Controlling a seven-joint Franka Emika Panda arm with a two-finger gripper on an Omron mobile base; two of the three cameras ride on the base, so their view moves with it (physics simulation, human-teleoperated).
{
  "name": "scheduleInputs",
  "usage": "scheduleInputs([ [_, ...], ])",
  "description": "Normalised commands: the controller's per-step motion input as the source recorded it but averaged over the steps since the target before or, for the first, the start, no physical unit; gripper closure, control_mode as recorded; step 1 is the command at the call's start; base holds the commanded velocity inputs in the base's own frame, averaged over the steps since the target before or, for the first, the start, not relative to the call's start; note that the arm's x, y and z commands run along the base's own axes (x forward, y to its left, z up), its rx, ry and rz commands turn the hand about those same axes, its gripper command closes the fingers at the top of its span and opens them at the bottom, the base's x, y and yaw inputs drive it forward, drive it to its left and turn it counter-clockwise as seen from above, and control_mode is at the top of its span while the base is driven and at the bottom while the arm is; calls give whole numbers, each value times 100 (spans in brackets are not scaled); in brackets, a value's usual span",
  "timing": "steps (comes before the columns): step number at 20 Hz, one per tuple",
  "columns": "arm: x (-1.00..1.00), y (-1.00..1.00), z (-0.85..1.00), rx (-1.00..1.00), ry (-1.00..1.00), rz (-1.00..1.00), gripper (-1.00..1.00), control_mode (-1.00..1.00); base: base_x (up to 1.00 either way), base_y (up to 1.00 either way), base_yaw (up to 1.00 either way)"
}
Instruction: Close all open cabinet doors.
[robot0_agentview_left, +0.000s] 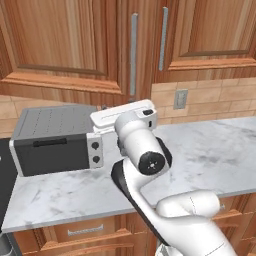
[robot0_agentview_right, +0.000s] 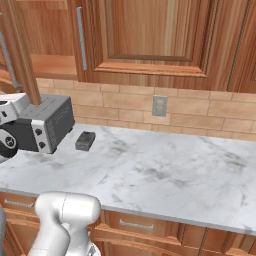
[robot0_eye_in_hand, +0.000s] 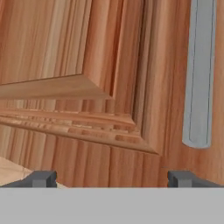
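Observation:
The left upper cabinet door (robot0_agentview_left: 60, 45) stands swung out from its frame, its silver bar handle (robot0_agentview_left: 133, 55) on its right edge. From the right base view this door (robot0_agentview_right: 22, 55) is seen almost edge-on, with the cabinet's inside shelf (robot0_agentview_right: 50, 65) showing behind it. The neighbouring door (robot0_agentview_left: 210, 30) lies flat and shut. My gripper (robot0_eye_in_hand: 113, 178) is open with nothing between its fingertips. It sits close in front of the open door's lower corner (robot0_eye_in_hand: 109, 131), with the handle's lower end (robot0_eye_in_hand: 199, 109) up to the right. Whether it touches the wood I cannot tell.
A grey toaster oven (robot0_agentview_left: 55, 142) stands on the marble counter (robot0_agentview_left: 210, 155) below the open door, beside my arm. A small dark block (robot0_agentview_right: 85, 140) lies to its right. A wall outlet (robot0_agentview_right: 159, 105) is in the tile backsplash. Drawer fronts (robot0_agentview_right: 135, 225) run under the counter.

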Motion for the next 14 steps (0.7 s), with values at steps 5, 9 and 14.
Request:
scheduleInputs([
  [5, 60, 0, 0, 1, -1, 0, -100, -100, 0, 0, 0],
  [9, 52, 0, 0, 2, 0, 0, -100, -100, 0, 0, 0],
  [14, 48, 0, 0, 4, 0, 0, -100, -100, 0, 0, 0],
])
